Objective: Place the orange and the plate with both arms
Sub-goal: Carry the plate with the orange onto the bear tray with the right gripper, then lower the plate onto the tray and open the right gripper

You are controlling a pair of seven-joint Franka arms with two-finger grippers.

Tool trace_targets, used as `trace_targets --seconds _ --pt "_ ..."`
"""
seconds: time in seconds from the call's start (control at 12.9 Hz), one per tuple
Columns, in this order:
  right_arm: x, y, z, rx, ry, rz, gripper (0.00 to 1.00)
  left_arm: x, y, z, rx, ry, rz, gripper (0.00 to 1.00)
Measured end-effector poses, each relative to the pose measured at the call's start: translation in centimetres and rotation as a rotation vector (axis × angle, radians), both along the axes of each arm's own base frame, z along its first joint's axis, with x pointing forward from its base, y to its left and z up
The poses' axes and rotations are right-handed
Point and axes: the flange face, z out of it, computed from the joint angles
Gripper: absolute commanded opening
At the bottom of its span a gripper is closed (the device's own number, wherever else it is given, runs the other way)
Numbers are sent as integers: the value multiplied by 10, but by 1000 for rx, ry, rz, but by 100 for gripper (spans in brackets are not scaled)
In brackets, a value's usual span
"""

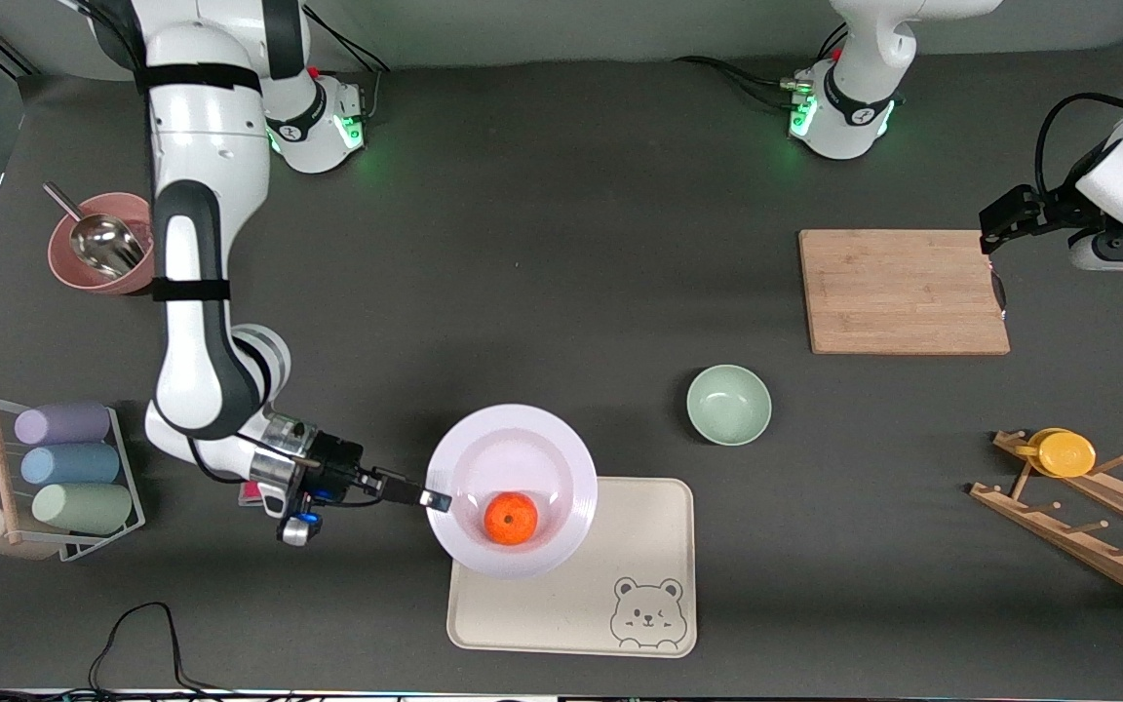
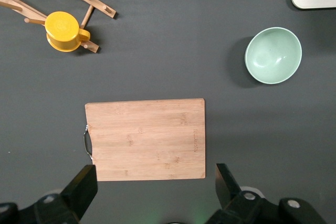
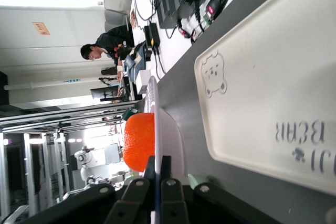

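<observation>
Orange fruit first: the orange (image 1: 510, 518) sat in the recessed centre of the plate (image 1: 561, 458), and you can check that in the front view. Your right pincer (image 1: 437, 501) was clamped shut on the plate's rim at the edge toward the right arm's end of the worktop (image 1: 542, 244); the right wrist view showed both fingers (image 3: 167, 169) pinched on the thin rim with the orange (image 3: 139, 141) on the plate (image 3: 169, 129). Plate overlapped the corner of the cream bear-printed tray (image 1: 649, 546); it was not touching the tray but held well above it. Your left pincer (image 2: 152, 190) was wide open with nothing in it, waiting over the wooden cutting board (image 1: 903, 291) at the left arm's end of the worktop. Pale-green bowl (image 1: 728, 404) stood on the worktop between board and tray, apart from both. Yellow cup (image 1: 1064, 452) sat on the wooden rack (image 1: 1088, 526) nearer the front camera than the board. Pink bowl with a metal scoop (image 1: 98, 244) and a rack of pastel cylinders (image 1: 64, 468) stood at the right arm's end.
</observation>
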Motion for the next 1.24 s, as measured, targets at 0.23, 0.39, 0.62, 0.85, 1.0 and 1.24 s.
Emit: trace_targets --seconds 0.23,0.39,0.62,0.85,1.0,1.24 --pt "21 18 -36 22 -6 -56 0 0 0 0 0 0 0 100" --pt "28 32 -64 34 -4 -88 0 0 0 0 0 0 0 100" --pt "32 48 -102 64 -18 -123 0 0 1 0 0 0 1 100" --pt "23 58 -138 50 -77 -109 0 0 1 0 0 0 2 100" --pt "18 59 -154 33 -110 -93 0 0 1 0 0 0 2 100" --pt "13 59 -172 24 -140 -98 0 0 1 0 0 0 2 100"
